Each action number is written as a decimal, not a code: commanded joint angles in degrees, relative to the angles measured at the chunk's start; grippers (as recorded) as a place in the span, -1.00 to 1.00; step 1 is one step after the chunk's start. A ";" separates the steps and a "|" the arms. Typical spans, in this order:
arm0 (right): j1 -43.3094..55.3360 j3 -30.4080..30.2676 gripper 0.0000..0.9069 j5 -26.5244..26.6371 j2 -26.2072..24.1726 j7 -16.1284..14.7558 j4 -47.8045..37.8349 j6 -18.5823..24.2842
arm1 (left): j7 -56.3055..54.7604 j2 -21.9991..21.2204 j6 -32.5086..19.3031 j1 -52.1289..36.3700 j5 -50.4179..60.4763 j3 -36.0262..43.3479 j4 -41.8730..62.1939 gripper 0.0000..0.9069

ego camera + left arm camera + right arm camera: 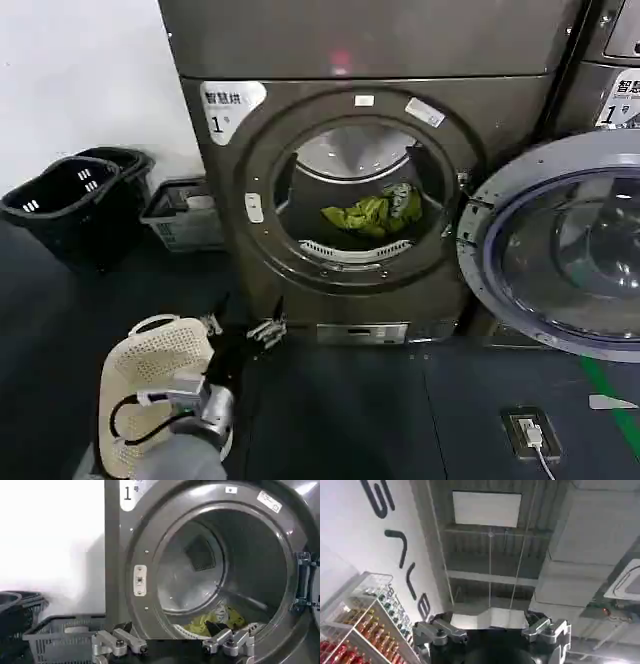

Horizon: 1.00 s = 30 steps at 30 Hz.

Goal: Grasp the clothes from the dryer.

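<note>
So the left gripper (240, 330) is hanging low in front of the dryer (350, 60), jaws spread wide with nothing in them, and the clothes (375, 212) are up ahead of it and off to its right, lying on the drum floor well inside the round opening. Biggest risk I see: the gripper sits below the door ring, so pushing straight forward would bang a finger into the front panel or the rim instead of clearing it. It needs to rise first, I think. Second thing, the bundle is small and floppy (looks like thin fabric), so a shallow pinch could catch just one fold and let the rest slip back. The open door (560, 250) hangs off to the gripper's right, so a wide swing might clip it. The right gripper (490, 630) is parked pointing at the ceiling, open and empty.
</note>
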 commanded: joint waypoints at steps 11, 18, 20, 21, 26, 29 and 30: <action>0.34 -1.03 1.00 0.67 0.61 -0.95 0.74 1.63 | 0.25 0.26 0.08 0.07 -0.04 0.10 0.00 1.00; 0.27 -1.17 1.00 0.66 0.66 -1.23 0.82 1.59 | 0.28 0.23 0.03 0.25 0.10 0.27 -0.10 1.00; 0.33 -1.25 1.00 0.64 0.64 -1.33 0.90 1.54 | 0.29 0.23 0.02 0.31 0.11 0.23 -0.16 1.00; 0.34 -1.25 1.00 0.64 0.65 -1.38 0.91 1.54 | 0.28 0.23 0.01 0.32 0.14 0.23 -0.15 1.00; 0.25 -1.23 1.00 0.66 0.81 -1.51 0.94 1.58 | 0.31 0.21 0.01 0.22 0.10 0.29 -0.07 1.00; 0.26 -1.22 1.00 0.66 0.86 -1.57 0.95 1.59 | 0.31 0.17 -0.04 0.17 0.10 0.35 0.06 1.00; 0.30 -1.23 1.00 0.65 0.87 -1.59 0.96 1.60 | 0.31 0.18 -0.04 0.19 0.09 0.37 0.06 1.00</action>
